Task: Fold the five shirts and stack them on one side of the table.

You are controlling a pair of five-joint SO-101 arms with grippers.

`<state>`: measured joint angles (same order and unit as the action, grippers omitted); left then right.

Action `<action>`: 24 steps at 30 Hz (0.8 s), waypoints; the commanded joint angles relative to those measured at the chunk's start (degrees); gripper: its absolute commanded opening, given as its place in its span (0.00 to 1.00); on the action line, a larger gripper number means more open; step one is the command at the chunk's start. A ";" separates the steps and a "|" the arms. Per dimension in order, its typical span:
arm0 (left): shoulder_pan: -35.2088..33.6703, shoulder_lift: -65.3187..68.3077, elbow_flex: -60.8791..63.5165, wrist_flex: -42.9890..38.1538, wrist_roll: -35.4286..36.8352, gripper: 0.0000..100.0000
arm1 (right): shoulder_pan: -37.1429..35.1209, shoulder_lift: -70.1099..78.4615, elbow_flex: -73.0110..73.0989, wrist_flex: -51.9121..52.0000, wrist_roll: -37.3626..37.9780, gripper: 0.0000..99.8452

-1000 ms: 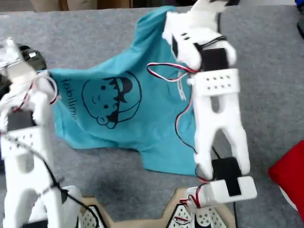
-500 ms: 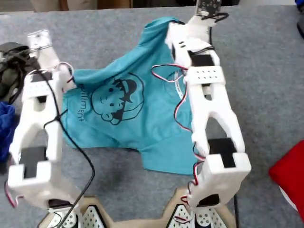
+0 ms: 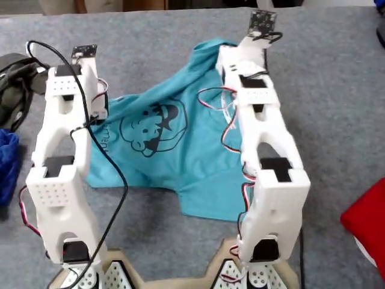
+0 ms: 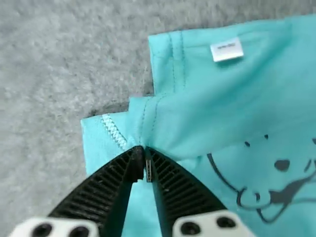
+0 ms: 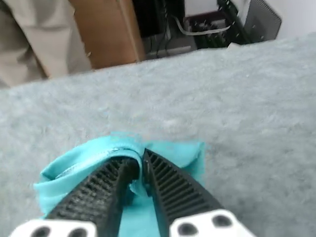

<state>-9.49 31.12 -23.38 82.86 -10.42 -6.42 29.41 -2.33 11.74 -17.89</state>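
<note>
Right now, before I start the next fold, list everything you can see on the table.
teal shirt: one, teal with dark face print, rumpled at table centre
red cloth: one, red, right edge
blue cloth: one, blue, left edge
dark cloth: one, dark olive, far left
table: one, grey cover
left gripper: one, black, shut on the teal shirt's edge
right gripper: one, black, shut on the teal shirt's far edge

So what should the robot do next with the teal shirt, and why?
Probably finish laying the two held edges down to spread it flat, then let go, the left one first. The left end effector and right end effector are each shut on an edge of the teal shirt, which lies rumpled on the table, so it likely needs smoothing before folding.
</note>
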 commanded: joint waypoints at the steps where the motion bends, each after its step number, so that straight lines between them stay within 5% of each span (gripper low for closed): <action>1: -1.67 0.04 -10.46 6.86 -1.14 0.03 | -1.63 0.40 -2.33 -1.58 0.70 0.01; 12: -1.14 0.31 -22.68 8.35 5.98 0.17 | -0.92 2.86 -4.00 -1.67 0.70 0.01; 24: -2.20 20.18 -23.82 -9.67 12.92 0.17 | -0.13 2.95 -4.00 -1.67 0.70 0.01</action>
<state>-11.25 49.67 -43.87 74.95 1.98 -7.30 32.75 -2.59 11.38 -17.71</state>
